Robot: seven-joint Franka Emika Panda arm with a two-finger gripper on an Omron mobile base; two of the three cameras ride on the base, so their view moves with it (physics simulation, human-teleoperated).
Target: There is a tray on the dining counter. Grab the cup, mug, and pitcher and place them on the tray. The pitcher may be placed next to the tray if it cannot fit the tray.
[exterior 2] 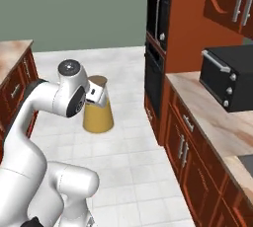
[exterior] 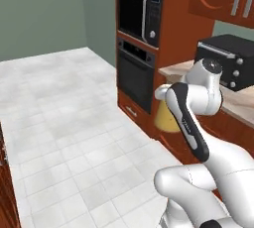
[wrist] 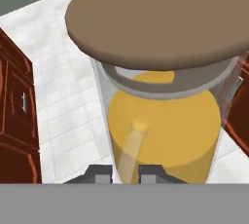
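We carry the pitcher above the kitchen floor, the gripper pinching its handle. We should keep it upright and travel steadily toward the tray, avoiding the cabinets.

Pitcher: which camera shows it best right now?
The right base view: the pitcher shows whole, lid to base, carried above the floor. The hand view shows its lid and liquid close up but cropped; the left base view shows just a yellow sliver behind the arm.
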